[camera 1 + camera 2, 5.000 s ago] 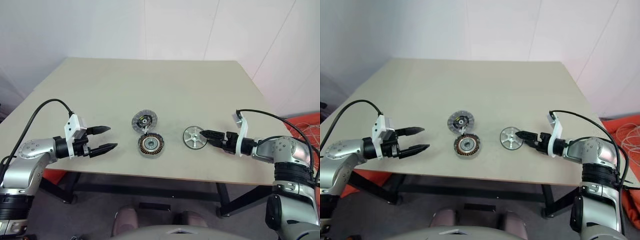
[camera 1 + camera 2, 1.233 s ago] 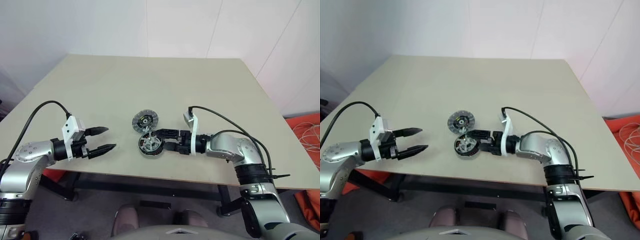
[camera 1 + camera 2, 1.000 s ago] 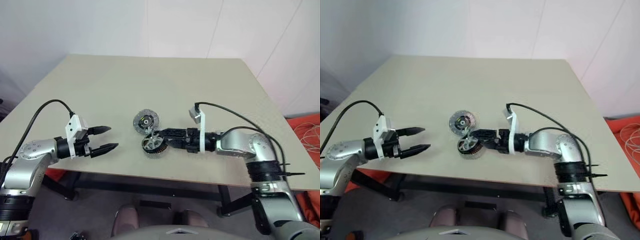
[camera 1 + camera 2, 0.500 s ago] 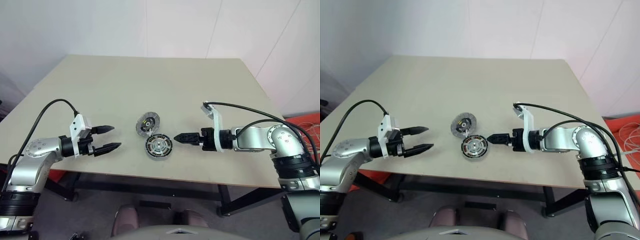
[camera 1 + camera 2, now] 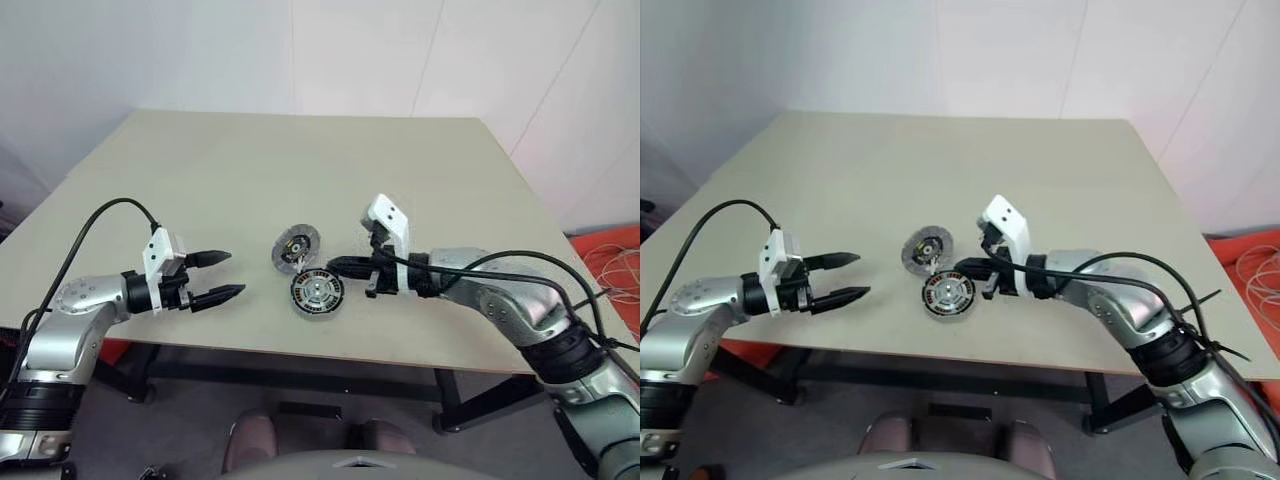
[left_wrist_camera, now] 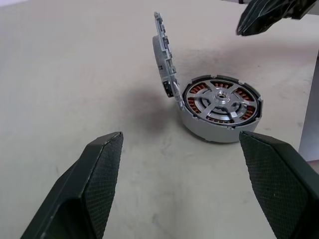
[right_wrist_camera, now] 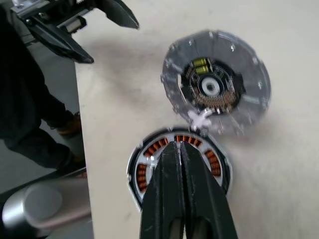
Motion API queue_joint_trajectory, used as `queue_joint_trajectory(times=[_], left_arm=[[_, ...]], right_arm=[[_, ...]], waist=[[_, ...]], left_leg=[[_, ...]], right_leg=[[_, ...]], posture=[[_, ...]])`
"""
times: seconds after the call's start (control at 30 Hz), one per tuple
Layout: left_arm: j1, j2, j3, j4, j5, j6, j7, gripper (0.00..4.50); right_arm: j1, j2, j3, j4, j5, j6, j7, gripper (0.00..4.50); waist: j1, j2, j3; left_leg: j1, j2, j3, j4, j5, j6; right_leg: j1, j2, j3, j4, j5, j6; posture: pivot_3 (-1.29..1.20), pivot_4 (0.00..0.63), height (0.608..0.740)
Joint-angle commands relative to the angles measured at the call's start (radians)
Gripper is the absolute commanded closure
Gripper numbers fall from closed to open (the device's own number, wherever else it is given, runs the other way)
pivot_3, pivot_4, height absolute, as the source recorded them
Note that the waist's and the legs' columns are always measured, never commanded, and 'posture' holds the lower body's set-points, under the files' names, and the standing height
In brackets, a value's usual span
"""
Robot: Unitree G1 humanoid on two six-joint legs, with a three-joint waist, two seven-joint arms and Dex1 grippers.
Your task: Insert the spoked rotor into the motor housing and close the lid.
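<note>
1 rotor [image 6: 220, 101], 1 housing [image 6: 199, 130], 1 lid [image 5: 296, 245]

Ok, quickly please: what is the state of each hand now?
Left hand: open, holding nothing.
Right hand: closed, holding nothing.

A beige table [image 5: 300, 170] stands against a white wall [image 5: 200, 50]. Orange fabric [image 5: 610, 260] lies on the floor past the table's right edge.

Just below the frame's centre, the motor housing [image 5: 317, 294] sat on the counter [image 5: 300, 170] with the spoked rotor [image 5: 318, 292] inside it, the lid [image 5: 296, 247] open at its upper left. The right tool [image 5: 335, 267] was pinched together just right of the housing; the left tool [image 5: 230, 275], at lower left, stood spread.
</note>
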Motion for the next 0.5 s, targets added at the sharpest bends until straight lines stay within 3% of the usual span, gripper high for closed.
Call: queue_joint_trajectory(times=[0.03, 0.23, 0.5], left_arm=[[-0.016, -0.002, 0.009, -0.02, 0.002, -0.015, 0.009, 0.55], [-0.001, -0.002, 0.013, -0.04, -0.004, -0.008, 0.02, 0.55], [-0.002, -0.014, 0.007, -0.056, -0.007, 0.002, 0.039, 0.55]], right_arm=[[-0.045, 0.048, 0.01, 0.058, -0.096, -0.092, 0.066, 4.49], [-0.043, 0.144, 0.028, 0.156, -0.167, -0.106, 0.158, 4.49], [0.023, 0.144, 0.135, 0.334, -0.344, -0.154, 0.269, 4.49]], waist=[[-0.001, 0.0, 0.0], [-0.001, 0.0, 0.0], [-0.002, -0.001, -0.001]], left_leg=[[0.0, 0.0, 0.0, 0.0, 0.0, 0.0], [0.001, 0.0, 0.0, 0.001, 0.0, 0.0], [0.001, 0.0, 0.0, 0.001, -0.001, 0.001]], right_leg=[[0.0, 0.0, 0.0, 0.0, 0.0, 0.0], [0.0, 0.0, 0.0, 0.002, 0.0, -0.001], [0.003, 0.0, 0.001, 0.002, 0.0, -0.001]], posture=[[0.0, 0.0, 0.74], [0.0, 0.0, 0.74], [0.0, 0.0, 0.74]])
